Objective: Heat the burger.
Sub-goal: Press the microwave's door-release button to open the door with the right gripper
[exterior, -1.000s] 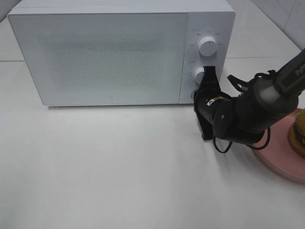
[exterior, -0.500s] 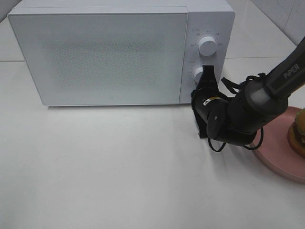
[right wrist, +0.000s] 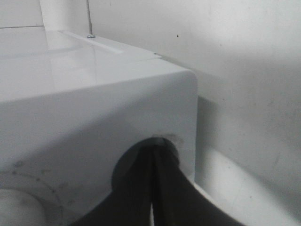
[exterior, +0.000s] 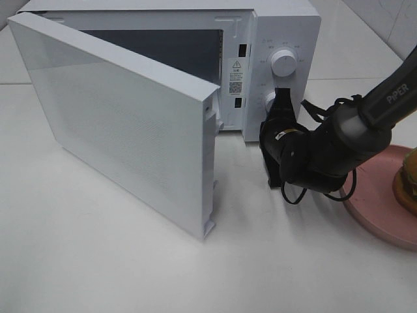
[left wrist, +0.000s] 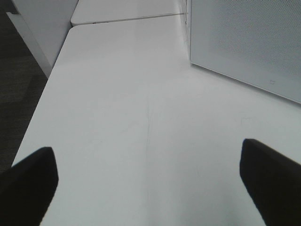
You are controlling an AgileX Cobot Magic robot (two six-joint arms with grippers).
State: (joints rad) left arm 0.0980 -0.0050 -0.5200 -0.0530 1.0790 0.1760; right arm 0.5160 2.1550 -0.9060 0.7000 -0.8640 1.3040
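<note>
Burger [exterior: 409, 182] only in overhead view, right fingers [right wrist: 134, 193] closed against microwave [right wrist: 94, 94]

burger [exterior: 410, 177]: cut by the exterior view's right edge; only a sliver of bun and filling shows.
pink plate [exterior: 374, 212]: its right part runs out of frame, and its far-left rim sits behind the right arm [exterior: 352, 137].
microwave cavity [exterior: 163, 49]: dark and largely screened by the swung-out door [exterior: 124, 124]; its contents cannot be told.
lower dial [exterior: 268, 100]: partly covered by the right gripper [exterior: 282, 98].
warning label [exterior: 235, 67]: print too small to read.
left gripper [left wrist: 149, 181]: only two dark finger ends show, cut off at the wrist view's corners.
right gripper's contact: its tips, closed together, hide the spot they meet; a blurred knob [right wrist: 14, 209] is cropped at the corner.
</note>
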